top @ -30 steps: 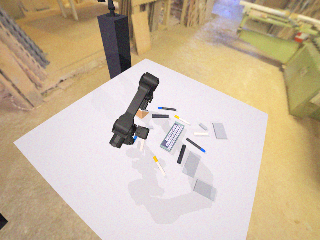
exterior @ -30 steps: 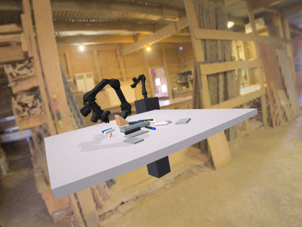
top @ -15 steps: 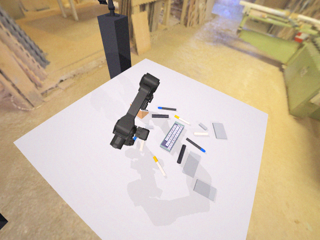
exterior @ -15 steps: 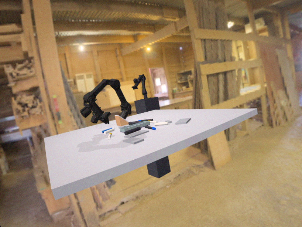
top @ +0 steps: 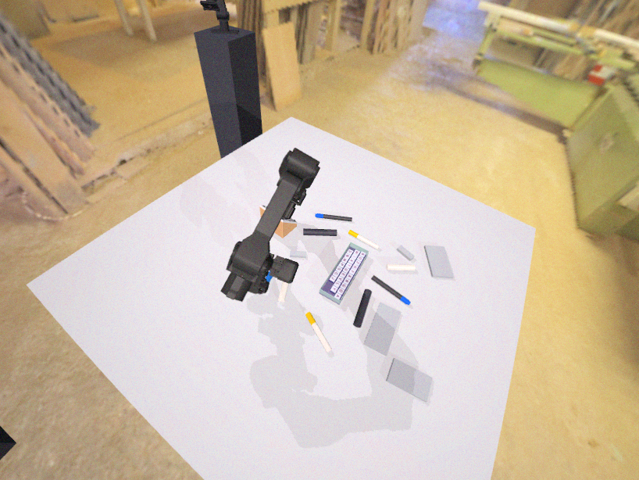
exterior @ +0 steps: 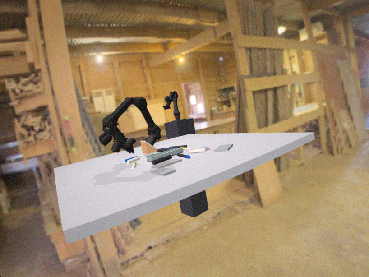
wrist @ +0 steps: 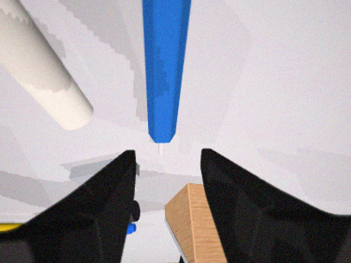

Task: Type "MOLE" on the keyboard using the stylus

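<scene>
The stylus, a blue six-sided rod (top: 269,277) (exterior: 130,159) (wrist: 165,64) with a thin pale tip, lies on the desk. In the wrist view it runs down from the top edge, and its tip points between my fingers. In the top view the arm hides most of it. My gripper (exterior: 130,150) (wrist: 169,157) is partly open and empty, above the desk near the stylus's tip end. The keyboard (top: 344,272) (exterior: 167,154), grey-green with white letter keys, lies to the right of the gripper in the top view and is out of the wrist view.
A white rod (top: 283,291) (exterior: 133,159) (wrist: 47,69) lies close beside the stylus. A wooden wedge (top: 286,228) (exterior: 147,147) (wrist: 195,223) stands by the arm. A yellow-capped white marker (top: 319,334) lies nearby. Black rods, other markers and grey plates (top: 408,379) lie around the keyboard.
</scene>
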`<state>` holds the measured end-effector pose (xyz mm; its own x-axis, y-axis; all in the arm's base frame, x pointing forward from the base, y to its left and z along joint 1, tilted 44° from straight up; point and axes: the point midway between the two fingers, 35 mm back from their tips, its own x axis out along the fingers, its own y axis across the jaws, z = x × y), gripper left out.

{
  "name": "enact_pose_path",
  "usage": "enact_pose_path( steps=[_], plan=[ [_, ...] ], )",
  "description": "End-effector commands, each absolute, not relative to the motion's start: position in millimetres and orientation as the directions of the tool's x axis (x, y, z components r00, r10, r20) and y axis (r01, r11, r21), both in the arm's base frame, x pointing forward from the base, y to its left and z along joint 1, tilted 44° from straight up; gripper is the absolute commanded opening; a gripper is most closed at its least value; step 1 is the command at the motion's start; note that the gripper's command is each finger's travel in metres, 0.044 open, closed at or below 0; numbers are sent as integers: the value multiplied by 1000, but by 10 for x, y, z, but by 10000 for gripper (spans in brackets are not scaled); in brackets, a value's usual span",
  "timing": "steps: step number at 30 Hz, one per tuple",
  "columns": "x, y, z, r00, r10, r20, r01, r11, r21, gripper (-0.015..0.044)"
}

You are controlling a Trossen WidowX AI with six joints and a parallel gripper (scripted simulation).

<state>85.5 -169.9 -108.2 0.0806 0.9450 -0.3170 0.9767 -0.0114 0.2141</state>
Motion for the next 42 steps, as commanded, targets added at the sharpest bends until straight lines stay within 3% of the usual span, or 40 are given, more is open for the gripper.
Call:
enact_pose_path(
  steps=[1,42],
  plan=[
    [868,-1670,-1104,86,945,-315,977,-18,212,150],
    [932,-1445,-1346,86,945,-314,977,-19,213,150]
  ],
)
